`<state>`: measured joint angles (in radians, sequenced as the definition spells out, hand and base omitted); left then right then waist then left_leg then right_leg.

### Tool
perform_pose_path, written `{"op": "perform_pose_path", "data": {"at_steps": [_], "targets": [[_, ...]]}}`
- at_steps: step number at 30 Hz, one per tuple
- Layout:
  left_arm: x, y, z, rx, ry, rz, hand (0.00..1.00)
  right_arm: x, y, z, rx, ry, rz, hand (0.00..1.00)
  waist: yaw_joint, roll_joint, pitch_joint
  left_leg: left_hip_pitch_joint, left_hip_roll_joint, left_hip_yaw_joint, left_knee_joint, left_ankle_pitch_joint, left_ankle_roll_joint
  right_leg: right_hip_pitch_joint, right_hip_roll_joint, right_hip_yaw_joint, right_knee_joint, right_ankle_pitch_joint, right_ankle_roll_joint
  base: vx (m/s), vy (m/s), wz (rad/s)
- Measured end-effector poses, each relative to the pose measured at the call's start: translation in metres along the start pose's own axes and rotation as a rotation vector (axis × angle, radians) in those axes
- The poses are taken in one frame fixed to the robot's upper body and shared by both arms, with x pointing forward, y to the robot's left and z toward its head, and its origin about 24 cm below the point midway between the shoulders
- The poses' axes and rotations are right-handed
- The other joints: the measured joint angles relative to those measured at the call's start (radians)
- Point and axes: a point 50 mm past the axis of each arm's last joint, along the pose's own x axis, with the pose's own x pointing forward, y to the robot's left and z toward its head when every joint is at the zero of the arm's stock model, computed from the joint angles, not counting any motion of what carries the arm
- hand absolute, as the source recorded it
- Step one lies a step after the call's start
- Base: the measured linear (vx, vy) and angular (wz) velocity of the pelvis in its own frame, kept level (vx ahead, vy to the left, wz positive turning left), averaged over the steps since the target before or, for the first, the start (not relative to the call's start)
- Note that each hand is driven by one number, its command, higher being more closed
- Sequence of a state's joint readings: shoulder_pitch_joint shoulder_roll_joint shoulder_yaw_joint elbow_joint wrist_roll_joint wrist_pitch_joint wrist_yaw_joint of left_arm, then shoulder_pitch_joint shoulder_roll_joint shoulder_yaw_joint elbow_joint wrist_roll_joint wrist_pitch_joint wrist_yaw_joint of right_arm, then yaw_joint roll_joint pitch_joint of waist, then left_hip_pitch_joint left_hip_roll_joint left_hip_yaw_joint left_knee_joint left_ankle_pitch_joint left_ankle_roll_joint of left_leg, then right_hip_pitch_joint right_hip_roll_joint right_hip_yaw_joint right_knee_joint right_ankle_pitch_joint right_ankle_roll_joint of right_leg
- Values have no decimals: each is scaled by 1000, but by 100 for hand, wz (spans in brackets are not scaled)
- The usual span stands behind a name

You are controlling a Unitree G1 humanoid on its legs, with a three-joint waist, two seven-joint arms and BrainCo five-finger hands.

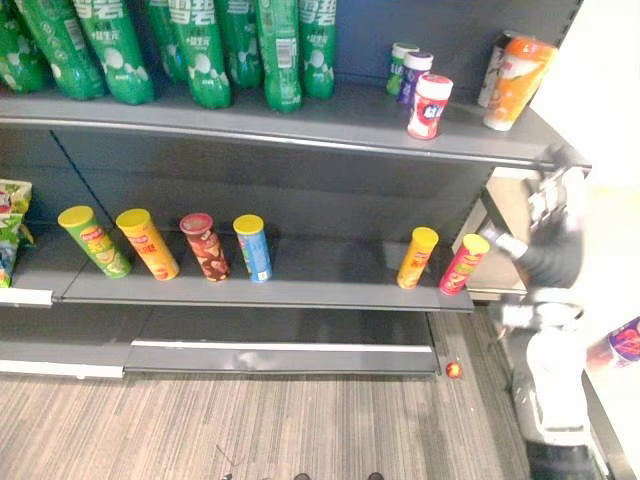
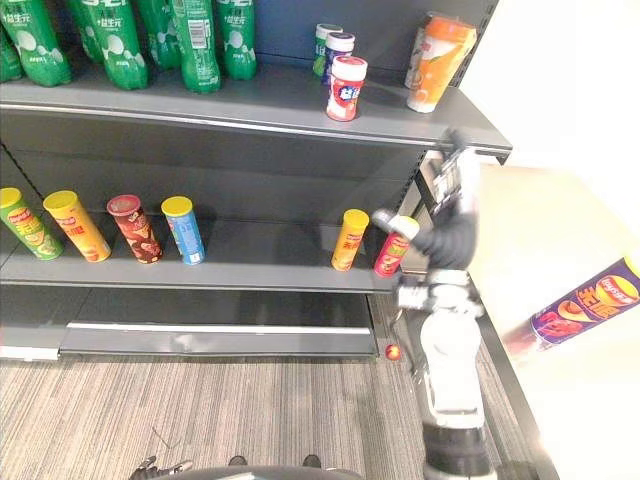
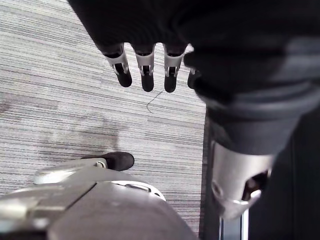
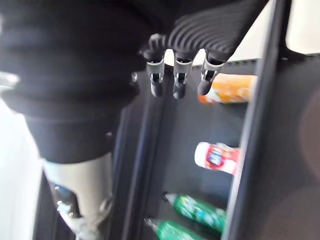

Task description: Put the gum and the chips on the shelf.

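Hands: is anything held?

– Nothing. The right hand (image 2: 455, 188) is raised at the shelf (image 2: 250, 110) end, fingers straight. The left hand (image 3: 145, 70) is hung relaxed over the floor (image 3: 60, 100).

– And the goods?

– The gum (image 2: 346, 88) is stood on top and the chips (image 2: 350, 240) below, seemingly shelved already. A purple can (image 2: 585, 310) is cut off, and its support cannot be made out.

On my feed, the right arm (image 2: 448, 370) beside the shelf (image 2: 260, 255) is white with black bands. A dark ribbed cover (image 2: 448, 240) runs up to the right robot hand (image 2: 455, 185). The left robot hand (image 3: 146, 65) has silver, dark-tipped fingers under the same black ribbing.
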<state>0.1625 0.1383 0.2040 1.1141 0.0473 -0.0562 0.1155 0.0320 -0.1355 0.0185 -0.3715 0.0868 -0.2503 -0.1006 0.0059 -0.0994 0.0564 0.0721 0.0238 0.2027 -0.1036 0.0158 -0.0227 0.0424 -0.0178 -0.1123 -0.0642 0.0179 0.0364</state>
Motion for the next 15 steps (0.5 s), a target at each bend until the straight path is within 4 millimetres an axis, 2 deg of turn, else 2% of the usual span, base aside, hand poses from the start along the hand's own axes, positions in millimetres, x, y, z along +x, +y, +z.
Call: {"op": "perform_pose_path", "data": {"at_steps": [2,7,10,14,15], "targets": [[0,-1,-2,0,9,-1,0,-14,7,-12,-2,83,63,0,-4,8,-2,2,-2,8,0,-3,4,-1,-1,11,1,1,3,15,23,-17],[0,-1,-3,6,9,-3,0,-49,6,-52,-124,311,120,0,-4,17,0,5,-5,27,0,-9,6,-2,-4,28,-1,4,8,16,24,-10],[0,-2,-4,19,17,-8,0,-85,5,-91,-190,552,171,0,-3,27,-2,14,-7,42,0,-18,5,-1,-5,44,-1,4,8,34,22,-15],[-1,-7,-5,54,16,-20,0,-116,0,-113,-216,719,178,0,-5,49,-1,19,-8,63,0,-28,7,-2,-4,66,0,4,8,40,15,-17],[-1,-8,-5,56,15,-24,0,-130,-5,-122,-204,796,151,0,-8,53,-3,21,-8,65,0,-31,6,-2,-4,68,0,4,8,27,5,-5]]}}
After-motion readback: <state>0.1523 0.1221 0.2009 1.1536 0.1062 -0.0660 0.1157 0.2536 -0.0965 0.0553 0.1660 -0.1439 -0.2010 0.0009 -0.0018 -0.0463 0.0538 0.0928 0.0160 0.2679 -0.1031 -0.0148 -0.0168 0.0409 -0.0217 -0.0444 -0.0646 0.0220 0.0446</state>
